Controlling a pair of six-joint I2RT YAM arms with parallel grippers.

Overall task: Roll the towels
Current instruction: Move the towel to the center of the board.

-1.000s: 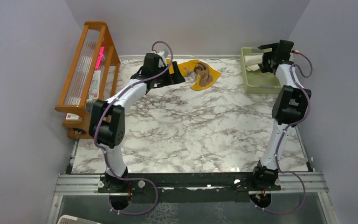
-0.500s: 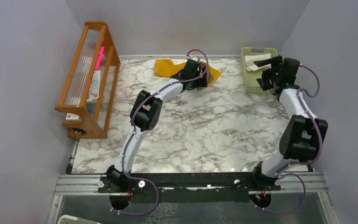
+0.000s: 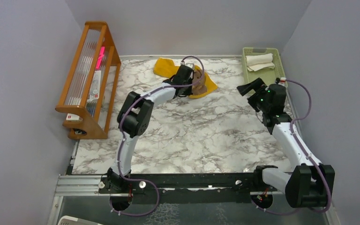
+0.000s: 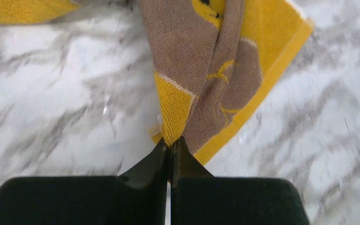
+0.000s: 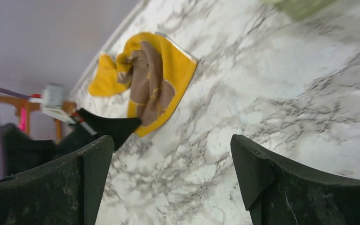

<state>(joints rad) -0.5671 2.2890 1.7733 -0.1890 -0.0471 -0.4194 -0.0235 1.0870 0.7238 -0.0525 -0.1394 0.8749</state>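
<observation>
A mustard yellow towel (image 3: pixel 165 67) with a brown pattern lies bunched at the back of the marble table. My left gripper (image 3: pixel 191 90) is shut on the towel's near corner (image 4: pixel 173 133), a fold that is yellow on one side and brown on the other. The yellow towel's hem (image 4: pixel 267 86) runs along the right of that fold. A cream-white towel (image 3: pixel 258 60) lies in the pale green basket (image 3: pixel 244 68) at the back right. My right gripper (image 3: pixel 249 87) hangs open over bare table (image 5: pixel 172 145) in front of the basket, facing the yellow towel.
A wooden rack (image 3: pixel 86 79) with a pink item stands against the left wall. Grey walls close in the left, back and right sides. The right arm's elbow sits low at the near right corner. The table's marble top (image 3: pixel 192 136) lies between the arms.
My left gripper has shut on the towel corner and drawn it slightly left and nearer. The right arm has swung back from the basket to the table in front of it, still open.
</observation>
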